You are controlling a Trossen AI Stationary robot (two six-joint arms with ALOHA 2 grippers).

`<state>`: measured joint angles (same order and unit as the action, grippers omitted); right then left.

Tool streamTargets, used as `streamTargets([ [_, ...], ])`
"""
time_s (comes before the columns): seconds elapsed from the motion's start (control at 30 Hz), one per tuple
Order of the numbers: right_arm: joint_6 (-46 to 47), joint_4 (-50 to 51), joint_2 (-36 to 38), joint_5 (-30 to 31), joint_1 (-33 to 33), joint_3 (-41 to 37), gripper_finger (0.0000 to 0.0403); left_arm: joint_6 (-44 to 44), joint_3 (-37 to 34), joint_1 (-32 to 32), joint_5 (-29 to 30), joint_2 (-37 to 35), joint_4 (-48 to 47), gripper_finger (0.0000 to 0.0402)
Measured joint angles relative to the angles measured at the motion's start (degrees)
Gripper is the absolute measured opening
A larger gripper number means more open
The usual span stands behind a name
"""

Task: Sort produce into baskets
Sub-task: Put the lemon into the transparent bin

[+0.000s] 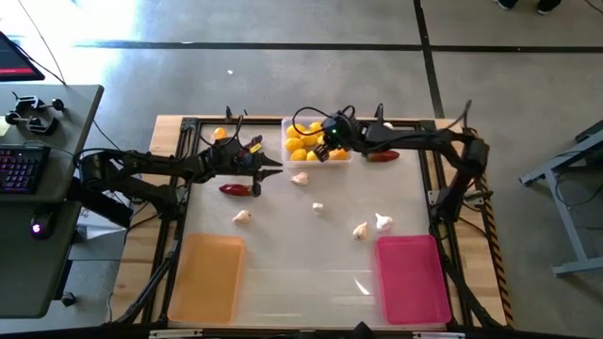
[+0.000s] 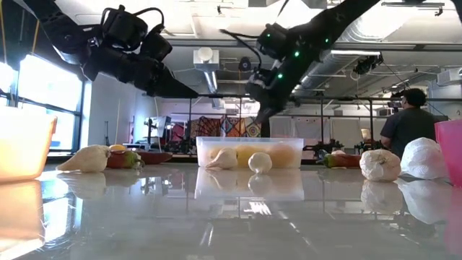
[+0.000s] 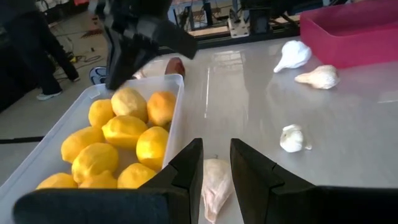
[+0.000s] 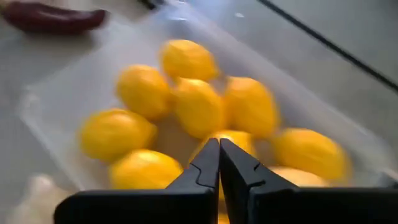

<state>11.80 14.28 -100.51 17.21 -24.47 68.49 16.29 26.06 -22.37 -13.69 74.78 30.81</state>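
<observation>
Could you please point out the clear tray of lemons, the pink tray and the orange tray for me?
clear tray (image 1: pixel 286 123): high view, its bare far-left corner.
pink tray (image 1: pixel 411 279): high view, middle of its bare floor.
orange tray (image 1: pixel 207 275): high view, middle of its bare floor.

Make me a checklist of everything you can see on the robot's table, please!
Surface: glossy pale table, reflective.
Job's things: lemons in clear tray; orange tray and pink tray hold nothing visible; garlic bulbs and chili peppers loose.
Clutter: nothing seen.
Grippers: right gripper above lemons, jaws shut, empty; left gripper above a garlic bulb, jaws slightly apart.
Cables: black loops above clear tray.
Surroundings: desk with keyboard; person behind.
</observation>
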Motion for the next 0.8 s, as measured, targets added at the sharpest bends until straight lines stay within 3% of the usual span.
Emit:
streamTargets([
  [0.1,-1.44,3.29,1.41,5.01,0.34,-0.62,0.0000,-2.58,0.16,0.00,0.00,-0.04,-0.84,0.0064],
  [0.23,-1.34,-0.53,3.16,7.55,0.55,-5.05,0.0000,-5.17,3.46,-0.76,2.99,-1.36,-11.32,0.0044],
  [0.4,-3.96,-11.40,6.74,3.07,0.41,-13.01,0.0000,-5.04,11.30,-2.76,9.51,-2.65,-29.29,0.0006],
  [0.5,-5.13,-14.72,9.70,1.66,0.00,-15.94,0.0000,-8.25,17.62,-4.27,14.03,-2.72,-41.19,0.0005],
  [0.63,-7.85,-16.23,14.32,1.60,0.00,-17.95,0.0000,-17.47,25.24,-6.46,23.44,-2.43,-58.76,0.0006],
  [0.8,-9.41,-15.81,17.94,1.55,-0.02,-19.22,0.0000,-29.19,28.56,-9.44,30.71,-2.47,-71.64,0.0017],
])
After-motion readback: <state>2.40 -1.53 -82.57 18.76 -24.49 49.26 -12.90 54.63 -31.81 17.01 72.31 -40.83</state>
